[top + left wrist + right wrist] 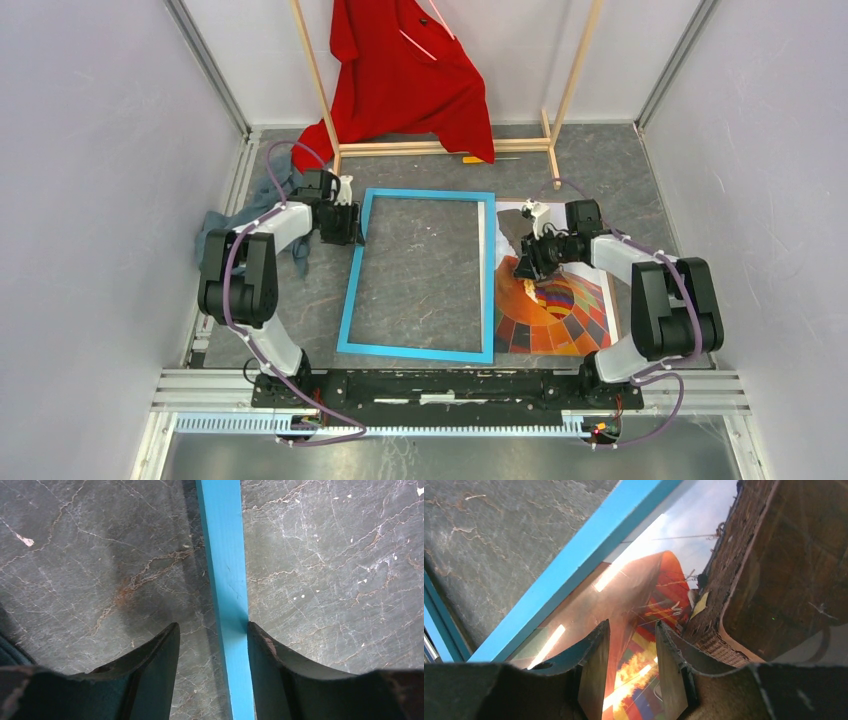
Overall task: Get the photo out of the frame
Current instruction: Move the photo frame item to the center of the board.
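Glossy balloon photo print laid beside the thin light-blue wooden frame.
Half-open and empty are the left gripper and right gripper; the left should close on the frame's left bar next, print undisturbed.

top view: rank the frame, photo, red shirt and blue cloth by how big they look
1. frame
2. photo and red shirt: about alike; the right arm covers part of the photo, and the shirt runs off the top
3. blue cloth
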You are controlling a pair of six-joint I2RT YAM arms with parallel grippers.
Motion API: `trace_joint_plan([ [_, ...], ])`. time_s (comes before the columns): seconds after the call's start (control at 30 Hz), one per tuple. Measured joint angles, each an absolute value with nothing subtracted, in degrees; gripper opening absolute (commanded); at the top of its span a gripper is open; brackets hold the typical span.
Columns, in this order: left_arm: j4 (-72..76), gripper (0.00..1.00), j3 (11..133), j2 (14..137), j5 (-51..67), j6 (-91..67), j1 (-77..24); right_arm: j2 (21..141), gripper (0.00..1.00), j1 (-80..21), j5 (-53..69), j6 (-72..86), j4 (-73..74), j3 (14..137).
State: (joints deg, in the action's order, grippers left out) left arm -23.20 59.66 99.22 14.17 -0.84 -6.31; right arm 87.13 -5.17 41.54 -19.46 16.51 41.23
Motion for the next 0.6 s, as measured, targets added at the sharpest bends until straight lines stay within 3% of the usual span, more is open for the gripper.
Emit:
trace_joint_plan([
  [0.6,-23.27,0.41,60.23,99.22,11.73,-0.86,-6.02,89.69,0.44,-3.84,41.98,-19.11,14.46,40.93],
])
